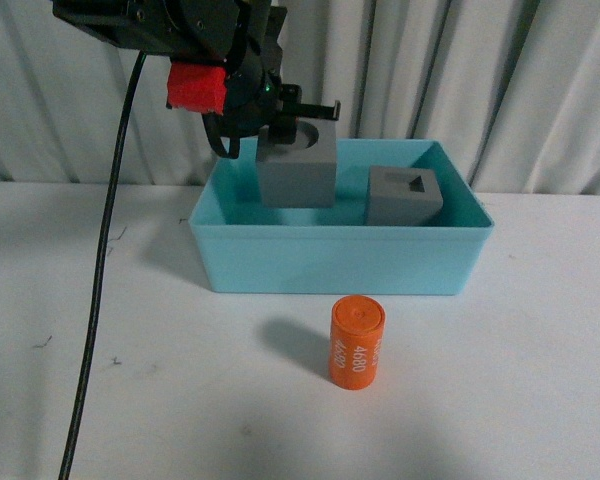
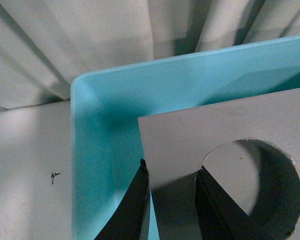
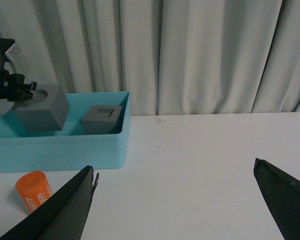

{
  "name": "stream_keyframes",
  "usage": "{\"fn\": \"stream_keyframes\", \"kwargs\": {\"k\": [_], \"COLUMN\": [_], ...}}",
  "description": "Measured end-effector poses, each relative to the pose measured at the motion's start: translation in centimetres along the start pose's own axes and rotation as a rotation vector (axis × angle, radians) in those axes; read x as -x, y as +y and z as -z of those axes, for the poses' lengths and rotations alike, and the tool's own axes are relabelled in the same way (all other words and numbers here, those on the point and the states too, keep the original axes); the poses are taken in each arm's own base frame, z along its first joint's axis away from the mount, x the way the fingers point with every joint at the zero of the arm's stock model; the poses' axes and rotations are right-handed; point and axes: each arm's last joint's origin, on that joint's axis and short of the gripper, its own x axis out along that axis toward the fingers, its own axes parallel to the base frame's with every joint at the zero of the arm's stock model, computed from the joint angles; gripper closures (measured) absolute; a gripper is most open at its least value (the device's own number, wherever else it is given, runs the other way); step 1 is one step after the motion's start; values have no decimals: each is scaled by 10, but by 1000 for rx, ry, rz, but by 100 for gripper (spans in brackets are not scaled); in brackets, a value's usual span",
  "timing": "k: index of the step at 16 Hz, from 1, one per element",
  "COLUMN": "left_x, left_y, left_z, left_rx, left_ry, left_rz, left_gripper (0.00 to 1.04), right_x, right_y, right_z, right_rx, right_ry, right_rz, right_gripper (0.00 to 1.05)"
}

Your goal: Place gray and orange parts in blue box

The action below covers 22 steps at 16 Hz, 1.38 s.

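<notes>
Reaching over the turquoise plastic bin (image 1: 340, 262), the left gripper (image 2: 172, 202) was found pinching the matte gray round-holed cube (image 1: 298, 178); the right gripper (image 3: 175, 169) was spread.

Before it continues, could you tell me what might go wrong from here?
The left gripper pinches only one wall of the round-hole cube, through its hole, above the blue box; released, it could drop crooked against the slot cube. The orange cylinder stands upright outside the box; a clumsy grasp by the open right gripper might topple it.
</notes>
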Motion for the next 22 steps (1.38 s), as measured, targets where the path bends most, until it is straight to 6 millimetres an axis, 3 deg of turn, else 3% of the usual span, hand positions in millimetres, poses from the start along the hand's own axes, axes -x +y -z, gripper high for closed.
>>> {"fn": "stream_keyframes", "kwargs": {"k": [5,16,17,22], "left_x": [-17,-25,-26,-22], "left_y": [19,22,22,22], "left_z": [16,27,28,29], "left_rx": [-53,-116,-118,-74], "left_ry": [26,34,41,64], "left_rz": [-28,-28,-27,-11], "left_gripper": [84,84,68,12], "right_x": [0,0,0,0], "right_y": [0,0,0,0], "right_z": [0,0,0,0], "right_rx": [0,0,0,0], "right_ry": [0,0,0,0], "right_rz": [0,0,0,0], "right_gripper": [6,6,6,6]}}
